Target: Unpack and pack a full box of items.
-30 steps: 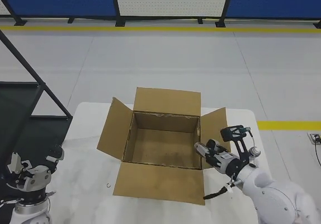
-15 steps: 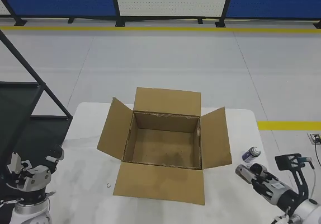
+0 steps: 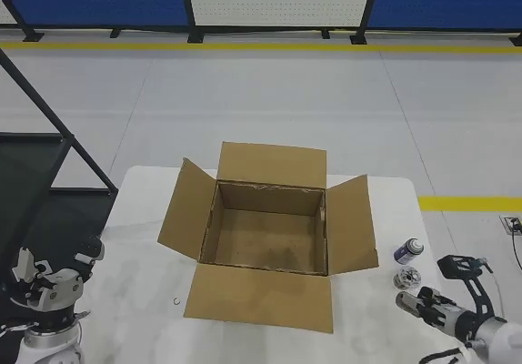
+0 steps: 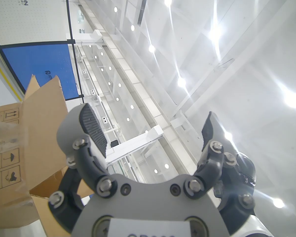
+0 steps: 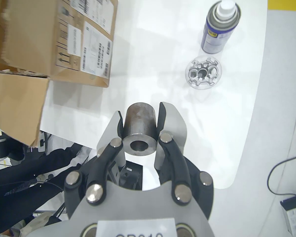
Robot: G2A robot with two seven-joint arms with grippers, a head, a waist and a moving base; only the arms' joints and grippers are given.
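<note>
- The dull grey steel hollow cylinder (image 5: 139,129) is pinched between the right gripper (image 5: 140,117) jaws, over the table's near right corner.
- It looks heavy, rigid and slick, so a firm hold across its round sides suits.
- The left gripper (image 4: 150,127) has its jaws spread around nothing, near left.
- On the smooth white table (image 5: 162,38) an open brown cardboard box (image 3: 261,296) sits at centre, with a blue spray can (image 5: 219,29) and a silver slotted disc (image 5: 203,73) to its right.
</note>
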